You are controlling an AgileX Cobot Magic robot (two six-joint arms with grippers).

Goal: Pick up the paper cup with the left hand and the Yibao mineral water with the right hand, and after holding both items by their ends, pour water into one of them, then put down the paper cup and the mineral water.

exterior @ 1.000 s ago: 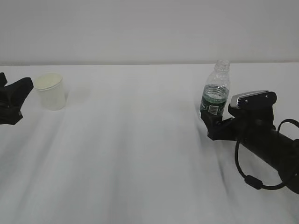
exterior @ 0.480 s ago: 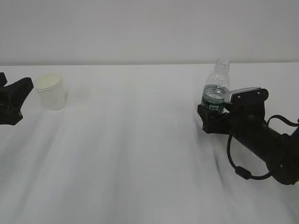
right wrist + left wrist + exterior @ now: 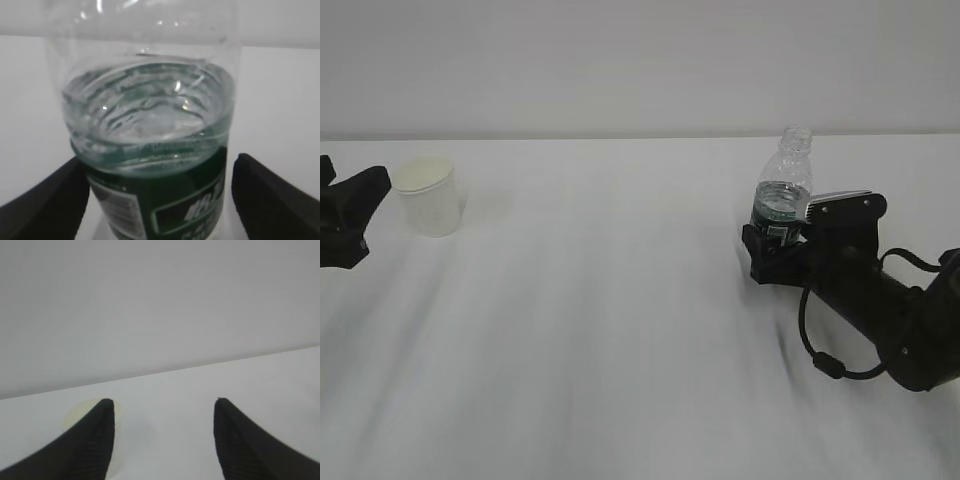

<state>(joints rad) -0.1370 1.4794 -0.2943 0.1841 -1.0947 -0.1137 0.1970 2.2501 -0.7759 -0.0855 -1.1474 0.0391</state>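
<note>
The Yibao mineral water (image 3: 782, 196) stands upright on the white tabletop (image 3: 610, 320), right of the middle, partly filled and uncapped. The right pincer (image 3: 778, 248) has its jaws spread wide on either side of the bottle's green label band; in the right wrist view a gap shows between the right finger (image 3: 265, 200) and the bottle, so nothing is clamped. Far left, the paper cup (image 3: 427, 195) stands upright just beside the left pincer (image 3: 358, 215), whose jaws are apart; the cup sits behind one fingertip (image 3: 97, 435), not between them.
</note>
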